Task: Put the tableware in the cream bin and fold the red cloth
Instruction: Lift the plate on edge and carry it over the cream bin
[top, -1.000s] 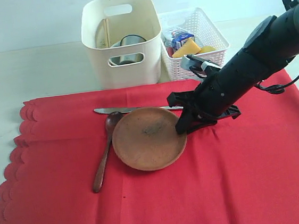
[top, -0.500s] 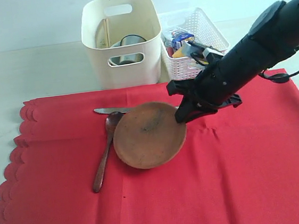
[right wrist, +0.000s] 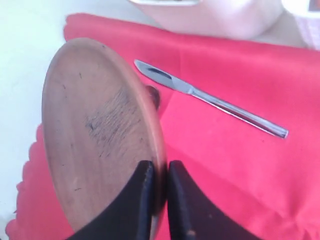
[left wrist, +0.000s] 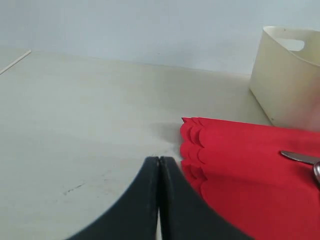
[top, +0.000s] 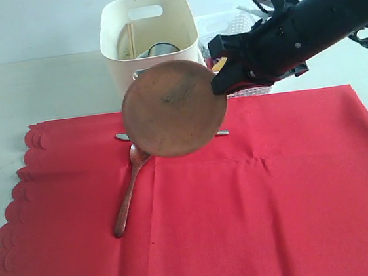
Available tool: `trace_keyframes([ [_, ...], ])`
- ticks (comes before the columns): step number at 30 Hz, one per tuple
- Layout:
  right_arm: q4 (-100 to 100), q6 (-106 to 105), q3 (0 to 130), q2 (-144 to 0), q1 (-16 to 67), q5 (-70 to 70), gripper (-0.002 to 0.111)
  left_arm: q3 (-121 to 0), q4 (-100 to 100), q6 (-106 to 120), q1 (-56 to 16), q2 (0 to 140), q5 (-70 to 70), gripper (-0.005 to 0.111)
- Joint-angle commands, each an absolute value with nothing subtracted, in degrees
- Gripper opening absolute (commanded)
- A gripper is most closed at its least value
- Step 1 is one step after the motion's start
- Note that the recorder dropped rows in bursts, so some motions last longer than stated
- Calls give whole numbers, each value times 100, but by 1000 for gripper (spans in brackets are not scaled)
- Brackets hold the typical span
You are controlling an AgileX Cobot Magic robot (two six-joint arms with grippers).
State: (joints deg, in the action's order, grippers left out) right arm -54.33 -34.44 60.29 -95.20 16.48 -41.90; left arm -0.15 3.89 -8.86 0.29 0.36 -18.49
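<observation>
Black jaws of the right gripper (right wrist: 160, 169) pinch the rim of the round brown plate (right wrist: 95, 130) and hold it nearly on edge in the air, above the red cloth (top: 257, 203) and just in front of the cream bin (top: 183, 36). The plate looks like matte wood or glazed clay, with a darker scuffed patch near its centre. Nearest the camera, the cloth lies flat and unfolded, a plain soft weave with a scalloped left edge and faint creases. On it rests the dark wooden spoon (top: 127, 190), long and glossy, and beyond that the slim metal knife (right wrist: 210, 97), bright and smooth. The left gripper (left wrist: 159, 160) is pressed together, holds nothing, and hovers over the bare table beside the scallops. Farther back, the smooth, round-cornered bin already contains the steel cup (top: 161, 49) and the wooden chopsticks (top: 131, 40); whether a bowl is inside cannot be made out. A white lattice basket (top: 224, 21) sits beside it. By this reckoning the plate, spoon, knife and the folding remain.
</observation>
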Motion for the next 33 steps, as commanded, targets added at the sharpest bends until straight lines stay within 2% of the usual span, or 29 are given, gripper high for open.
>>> trace_keyframes([
  [1,-5164,-2995,6337,-9271,1623,-4371,0,0,386,-902,-6,0,-1826,1],
  [15,-3680,-1472,8419,-9468,1623,-4665,0,0,386,-902,-6,0,-1826,1],
  [33,-3085,-424,11096,-11776,1623,-4687,0,0,386,-902,-6,0,-1826,1],
])
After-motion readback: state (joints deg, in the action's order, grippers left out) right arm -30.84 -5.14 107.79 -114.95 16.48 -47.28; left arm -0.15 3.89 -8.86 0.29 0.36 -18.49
